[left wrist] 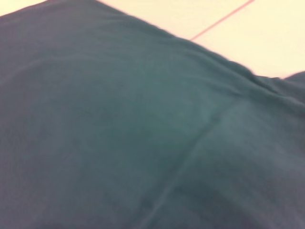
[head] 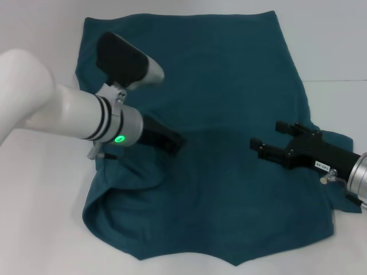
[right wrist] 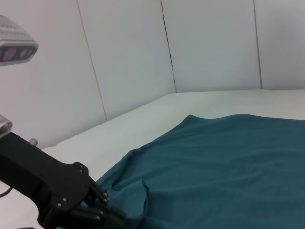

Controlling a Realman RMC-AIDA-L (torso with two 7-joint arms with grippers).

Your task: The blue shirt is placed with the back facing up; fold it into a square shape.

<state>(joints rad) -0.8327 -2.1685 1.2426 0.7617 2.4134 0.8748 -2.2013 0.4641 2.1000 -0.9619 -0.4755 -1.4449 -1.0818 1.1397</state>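
The blue shirt lies spread on the white table, plain side up, with no letters showing. Its left edge is bunched into a raised fold. My left gripper is low on the shirt's left-middle part, just above that fold. It also shows in the right wrist view, down against the fabric. The left wrist view is filled by close-up shirt fabric. My right gripper is open and empty, hovering over the shirt's right-middle part and pointing left.
The white table surrounds the shirt, with bare surface to the left, right and far side. White wall panels stand behind the table. A thin red line crosses the table beyond the shirt.
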